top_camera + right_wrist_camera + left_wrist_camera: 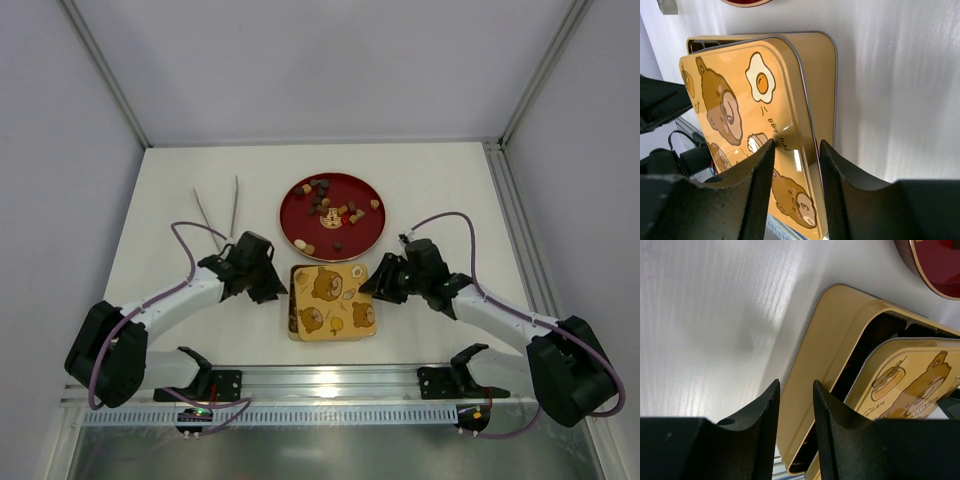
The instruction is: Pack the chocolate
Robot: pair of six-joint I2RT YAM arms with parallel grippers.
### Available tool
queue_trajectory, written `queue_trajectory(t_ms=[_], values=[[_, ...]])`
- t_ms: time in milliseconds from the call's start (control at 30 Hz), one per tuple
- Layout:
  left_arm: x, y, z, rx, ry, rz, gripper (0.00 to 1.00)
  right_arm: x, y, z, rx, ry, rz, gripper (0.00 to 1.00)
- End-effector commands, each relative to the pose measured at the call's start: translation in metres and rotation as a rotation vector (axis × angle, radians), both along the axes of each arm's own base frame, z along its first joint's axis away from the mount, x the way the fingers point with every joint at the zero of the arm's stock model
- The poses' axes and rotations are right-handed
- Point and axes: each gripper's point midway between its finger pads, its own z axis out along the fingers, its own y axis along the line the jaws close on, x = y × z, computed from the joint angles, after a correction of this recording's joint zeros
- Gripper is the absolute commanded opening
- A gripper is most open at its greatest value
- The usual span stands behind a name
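- Lid (730,100): gold, printed with brown bears and a white-and-yellow fried egg
- Box (825,350) under lid: plain gold
- Plate (372,230) behind lid: red
- Chocolate (321,187): brown, tan, cream

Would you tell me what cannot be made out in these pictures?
Box inside: hidden under the lid in the top view, only a dark gap in both wrist views.
Chocolate: too small in the top view to count; only bits at the edge of the left wrist view, outside the right one.
Plate: cut off by the frame's edge in both wrist views.
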Motion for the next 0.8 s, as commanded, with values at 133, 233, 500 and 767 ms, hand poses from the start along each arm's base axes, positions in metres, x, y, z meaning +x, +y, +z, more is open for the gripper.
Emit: queue_trajectory(t_ms=[133, 233, 500, 767], values=[[0.001, -0.013, 0.010, -0.043, -0.032, -0.028, 0.33, 0.023, 0.006, 0.014, 0.003, -0.015, -0.061, 0.37], [0.000, -0.015, 0.009, -0.045, -0.031, -0.031, 0.32, 0.027, 0.006, 0.014, -0.010, -0.007, -0.076, 0.35], [-0.003, -0.021, 0.010, -0.054, -0.029, -0.046, 0.33, 0.032, 0.006, 0.010, -0.018, 0.014, -0.109, 0.35], [-0.003, -0.023, 0.008, -0.050, -0.021, -0.058, 0.36, 0.038, 0.006, 0.015, -0.045, 0.000, -0.116, 0.35]])
